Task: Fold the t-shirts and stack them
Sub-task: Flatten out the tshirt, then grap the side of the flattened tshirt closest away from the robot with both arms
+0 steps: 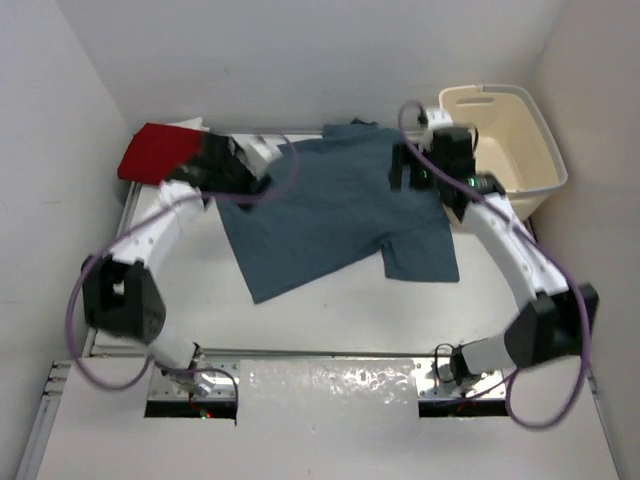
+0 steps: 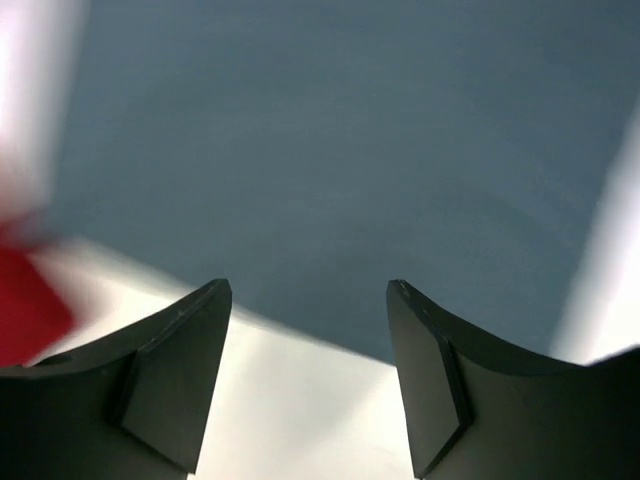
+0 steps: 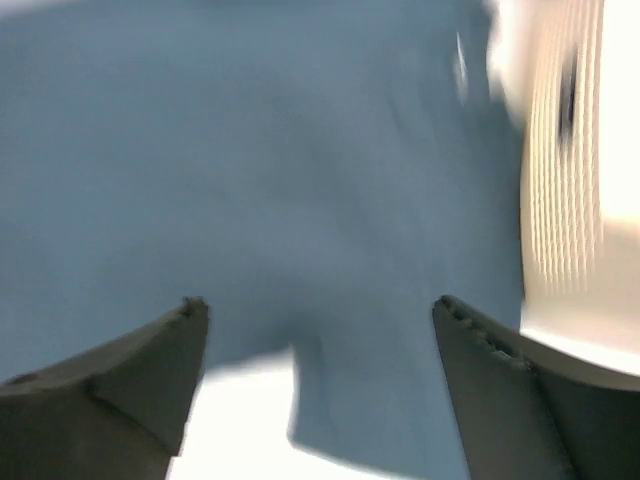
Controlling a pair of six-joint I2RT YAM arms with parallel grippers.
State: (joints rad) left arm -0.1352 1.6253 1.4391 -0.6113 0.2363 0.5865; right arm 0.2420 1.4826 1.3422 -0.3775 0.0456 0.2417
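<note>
Two t-shirts were seen on the table (image 1: 330,320). The slate blue-grey t-shirt (image 1: 330,215) was spread flat and slightly askew across the middle and far part of the table, with one sleeve laid out near the right arm. The red t-shirt (image 1: 155,152) was neatly folded at the far left corner, apart from the blue-grey one. A cream laundry basket (image 1: 540,130) was set at the far right corner, just beside the blue-grey shirt's right edge.

The left claw (image 1: 245,168) was positioned at the shirt's far left edge, near the red t-shirt. Its fingers (image 2: 170,370) were held apart with nothing between them, over the line where blue-grey cloth met bare table.

The right claw (image 1: 405,170) was positioned over the shirt's far right part, next to the basket. Its fingers (image 3: 110,380) were spread wide and nothing was gripped. Although the right wrist view was blurred, the fingertips were clear of the cloth.
</note>
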